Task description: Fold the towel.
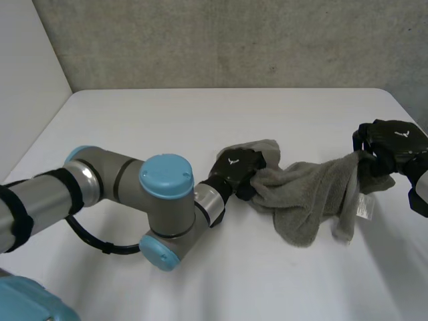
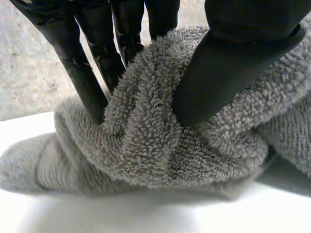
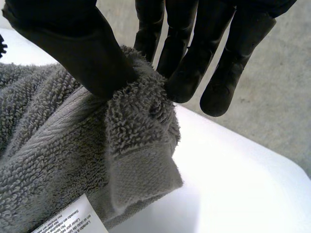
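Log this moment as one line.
left hand: shut on towel end | right hand: shut on towel corner near label | towel: bunched, strung between hands | fold: not done

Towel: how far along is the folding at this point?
Done: both hands have a grip. The left hand pinches one bunched end of the towel; the right hand pinches a hemmed corner near the label. In hand: the towel hangs crumpled between them, sagging onto the table. Left: no neat fold shows yet; it needs spreading out and folding.
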You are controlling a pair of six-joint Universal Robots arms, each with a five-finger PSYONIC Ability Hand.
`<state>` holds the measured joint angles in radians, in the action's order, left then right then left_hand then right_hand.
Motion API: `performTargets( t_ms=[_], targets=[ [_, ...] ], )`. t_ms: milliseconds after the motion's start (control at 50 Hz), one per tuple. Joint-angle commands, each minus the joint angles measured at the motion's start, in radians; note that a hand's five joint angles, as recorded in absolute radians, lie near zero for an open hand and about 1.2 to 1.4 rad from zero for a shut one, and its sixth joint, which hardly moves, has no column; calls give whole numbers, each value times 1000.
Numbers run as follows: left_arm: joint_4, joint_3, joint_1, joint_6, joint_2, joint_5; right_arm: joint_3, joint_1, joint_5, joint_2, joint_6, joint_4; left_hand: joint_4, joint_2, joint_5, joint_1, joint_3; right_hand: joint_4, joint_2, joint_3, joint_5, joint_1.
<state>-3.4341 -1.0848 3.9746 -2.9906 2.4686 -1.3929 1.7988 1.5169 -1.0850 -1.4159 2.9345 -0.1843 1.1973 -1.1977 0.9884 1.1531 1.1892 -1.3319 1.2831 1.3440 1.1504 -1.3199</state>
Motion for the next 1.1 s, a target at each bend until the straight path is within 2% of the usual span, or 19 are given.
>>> performTargets(
  t_ms=[20,60,80,180,300,420,580,620,680,720,740,780,860,960,980,1000,1040,1060,1100],
  targets=[
    [7,-76,26,-34,-181,-26,-38,34,8,-147,79,46,199,-199,233,243,207,-64,113,52,71,-76],
    [7,-148,86,-91,-349,-41,-61,37,22,-200,107,66,199,-199,233,243,207,-64,113,52,71,-76],
    [7,-148,86,-91,-350,-41,-61,37,22,-201,107,66,199,-199,233,243,207,-64,113,52,71,-76],
    [12,-225,147,-123,-678,-38,-195,40,109,-365,230,147,199,-199,233,243,207,-64,113,52,71,-76],
    [75,-231,158,-119,-809,-32,-329,26,178,-402,294,287,199,-199,233,243,207,-64,113,52,71,-76],
    [207,-236,183,-120,-827,-28,-415,66,215,-313,294,353,199,-199,233,243,207,-64,113,52,71,-76],
    [245,-282,285,-131,-646,-12,-437,174,162,-43,279,368,199,-199,233,243,207,-64,113,52,71,-76],
    [245,-254,307,-140,-518,5,-449,215,120,101,212,370,199,-199,233,243,207,-64,113,52,71,-76],
    [245,-224,313,-154,-447,12,-463,241,85,167,156,373,199,-199,233,243,207,-64,113,52,71,-76],
    [251,-144,337,-194,-303,18,-507,281,-34,297,39,373,199,-199,233,243,207,-64,113,52,71,-76],
    [251,-144,337,-194,-303,18,-507,281,-35,298,38,373,199,-199,233,243,207,-64,113,52,71,-76],
    [247,-75,363,-252,-188,20,-564,315,-160,408,-53,365,199,-199,233,243,207,-64,113,52,71,-76],
    [231,-11,371,-310,-102,17,-618,352,-257,482,-83,330,199,-199,233,243,207,-64,113,52,71,-76],
    [153,68,371,-363,-39,11,-622,361,-331,506,-81,186,-109,109,-75,-65,-101,-64,113,52,71,-76],
    [118,78,373,-369,-36,9,-612,362,-343,502,-81,149,-330,330,-295,-286,-322,-64,113,52,71,-76],
    [118,79,373,-369,-36,9,-598,364,-351,497,-80,125,-332,332,-298,-288,-324,-64,113,52,71,-76],
    [57,79,373,-370,-40,-3,-582,365,-358,488,-78,108,-730,730,-695,-685,-721,-64,113,52,71,-76],
    [56,79,373,-370,-40,-3,-582,365,-358,488,-78,108,-731,732,-697,-687,-723,-64,113,52,71,-76],
    [36,62,361,-372,-48,-17,-549,365,-362,468,-78,97,-980,980,-945,-936,-972,-64,113,52,71,-76]
  ],
)
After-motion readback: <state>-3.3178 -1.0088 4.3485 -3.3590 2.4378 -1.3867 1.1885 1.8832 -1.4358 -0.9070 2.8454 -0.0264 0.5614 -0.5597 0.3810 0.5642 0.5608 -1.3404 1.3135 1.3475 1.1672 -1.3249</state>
